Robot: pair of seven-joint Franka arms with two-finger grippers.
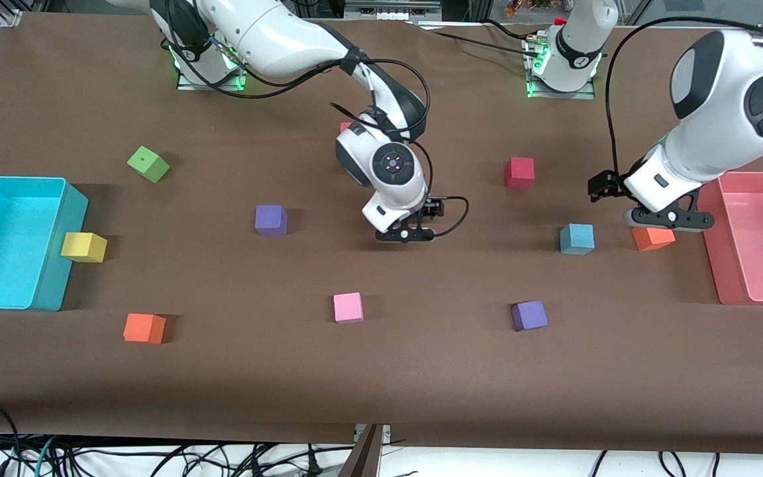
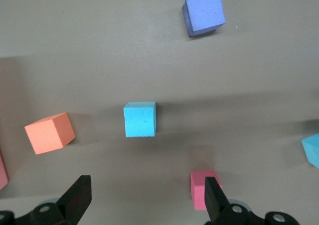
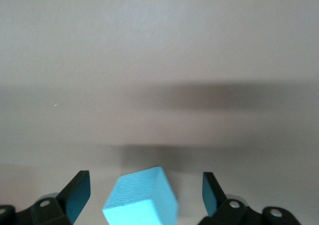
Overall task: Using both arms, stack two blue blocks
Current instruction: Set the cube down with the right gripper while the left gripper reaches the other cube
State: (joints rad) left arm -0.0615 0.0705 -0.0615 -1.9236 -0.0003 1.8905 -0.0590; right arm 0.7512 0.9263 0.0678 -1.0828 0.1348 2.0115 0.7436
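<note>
— Near mid-table: purple cube (image 1: 271, 220), pink cube (image 1: 348, 307), nothing blocking?
— Right gripper (image 1: 406, 233) spread wide, 1 blue block (image 3: 141, 204) loose below the fingers (image 3: 77, 195). Left gripper (image 1: 667, 219) wide open, empty, above orange cube (image 1: 653, 238), beside second blue block (image 1: 577, 238).

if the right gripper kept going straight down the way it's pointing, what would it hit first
Most likely the blue block lying below the open fingers of the right gripper; the right wrist view shows it there, apparently just let go. Depth is unclear. Past it, only the table.
</note>
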